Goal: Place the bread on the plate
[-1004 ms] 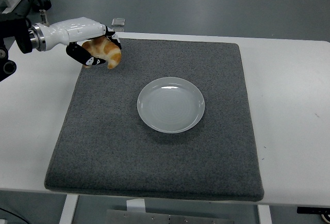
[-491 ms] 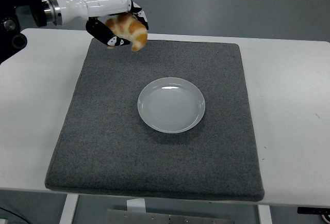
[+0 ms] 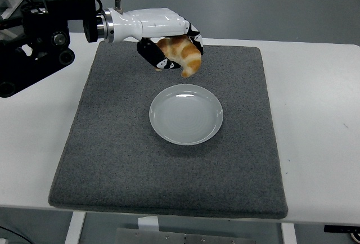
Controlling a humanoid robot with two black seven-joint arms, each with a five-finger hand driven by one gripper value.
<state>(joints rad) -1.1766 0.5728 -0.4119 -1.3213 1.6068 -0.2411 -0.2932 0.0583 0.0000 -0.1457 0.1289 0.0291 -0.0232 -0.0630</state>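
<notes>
The left hand (image 3: 169,44) has its fingers wrapped around the bread (image 3: 182,55), a golden croissant, holding it in the air at about twelve o'clock from the empty white plate (image 3: 186,114). It probably hangs just short of the rim. The plate sits mid-way on a grey mat (image 3: 112,148) covering the white table (image 3: 320,120).
</notes>
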